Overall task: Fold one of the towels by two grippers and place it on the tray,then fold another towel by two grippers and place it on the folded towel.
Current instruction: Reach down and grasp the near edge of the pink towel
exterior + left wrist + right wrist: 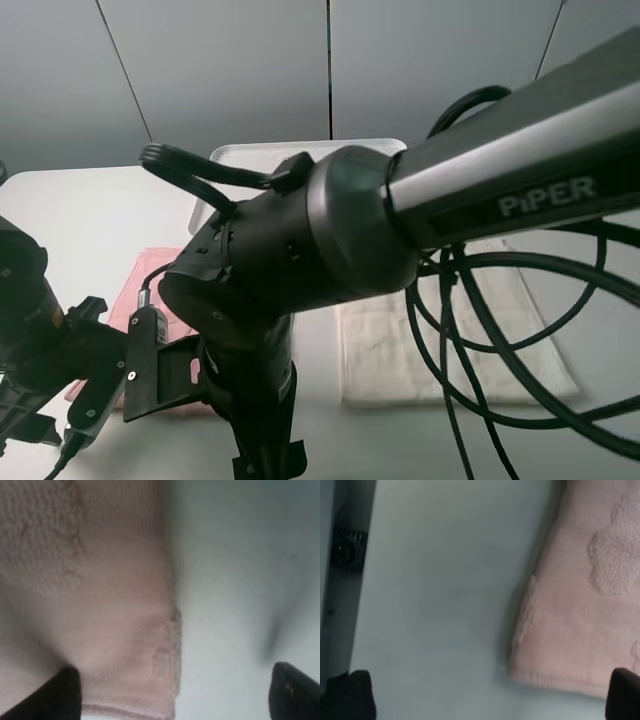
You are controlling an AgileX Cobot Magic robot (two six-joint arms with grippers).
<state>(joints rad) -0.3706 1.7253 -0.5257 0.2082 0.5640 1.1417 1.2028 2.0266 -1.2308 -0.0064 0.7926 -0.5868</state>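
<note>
Left gripper (172, 697): jaws spread wide and holding nothing; one finger over a corner of the pink towel, the other over bare table (445, 605) just beside that corner

Pink towel (150, 275): lies flat on the table; in the high view the arms cover most of it and only its left part shows

Right gripper (487, 695): jaws wide apart and empty; a corner of the pink towel lies between the fingers, one finger at the cloth's edge, the other over bare table off the pink towel

Right arm (480, 190): marked PiPER, reaches in from the right of the pink towel and crosses above it

Tray (300, 152): white, beyond the pink towel towards the table's far side, partly behind the arm

Cream-white towel (440, 350): flat on the table to the right of the pink towel, apart from it, black cables (520, 330) hanging in front
</note>
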